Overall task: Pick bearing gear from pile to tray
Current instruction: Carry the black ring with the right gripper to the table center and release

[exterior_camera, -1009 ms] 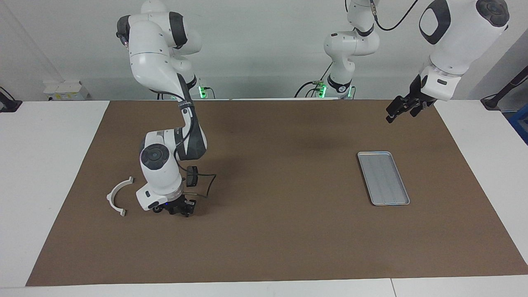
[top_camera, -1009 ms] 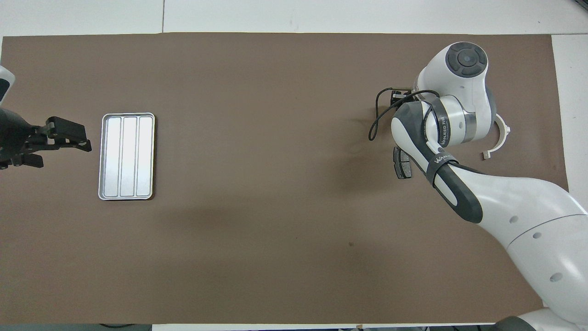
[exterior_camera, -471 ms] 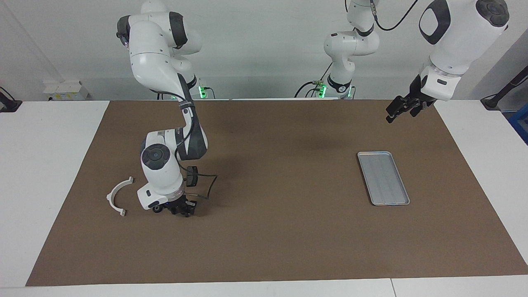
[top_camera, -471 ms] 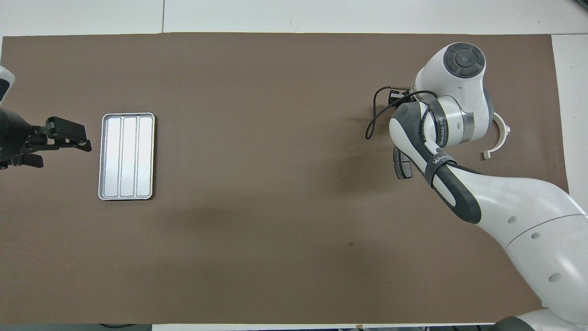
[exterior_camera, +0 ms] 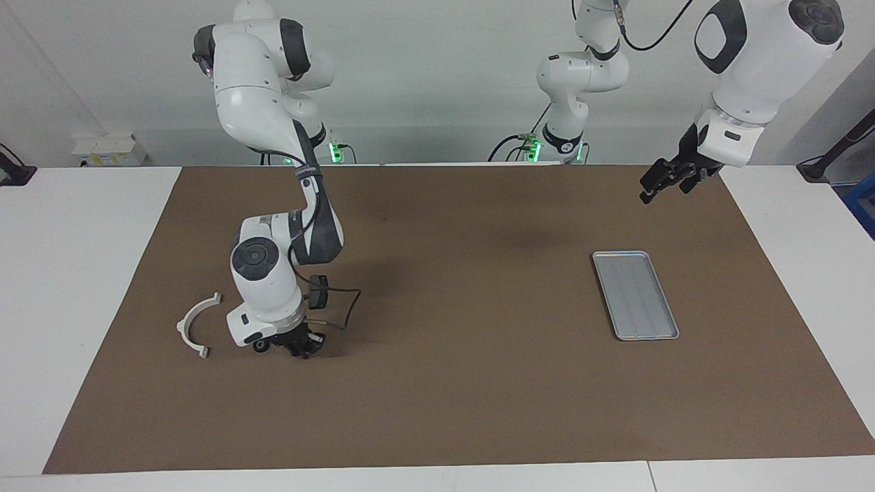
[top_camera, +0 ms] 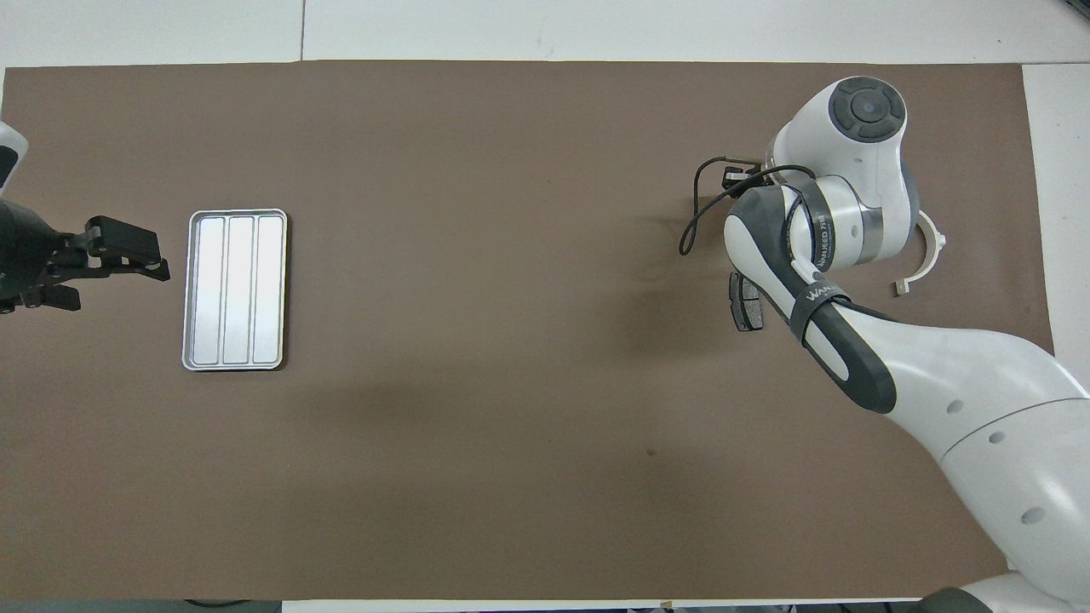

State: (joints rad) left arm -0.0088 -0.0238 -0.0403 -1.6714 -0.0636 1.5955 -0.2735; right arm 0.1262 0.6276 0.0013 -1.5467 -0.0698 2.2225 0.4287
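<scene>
The pile lies at the right arm's end of the brown mat: a white curved arc piece (exterior_camera: 195, 325) (top_camera: 930, 254) and a dark grey pad-shaped piece (top_camera: 747, 303). My right gripper (exterior_camera: 301, 349) is down at the mat in the pile, beside the arc, and it is shut. Its wrist hides the fingertips from above, so I cannot tell whether a bearing gear is between them. A tiny black round piece (exterior_camera: 260, 346) shows beside the hand. The silver ribbed tray (exterior_camera: 635, 294) (top_camera: 235, 289) sits empty at the left arm's end. My left gripper (exterior_camera: 660, 182) (top_camera: 128, 260) waits open in the air beside the tray.
The brown mat (exterior_camera: 465, 383) covers most of the white table. A black cable (exterior_camera: 348, 307) loops out from the right wrist just above the mat. The right arm's forearm (top_camera: 851, 358) stretches over the pile's nearer edge.
The right gripper's fingers have closed at the mat, and its wrist has tilted slightly. The left arm and the tray have not moved.
</scene>
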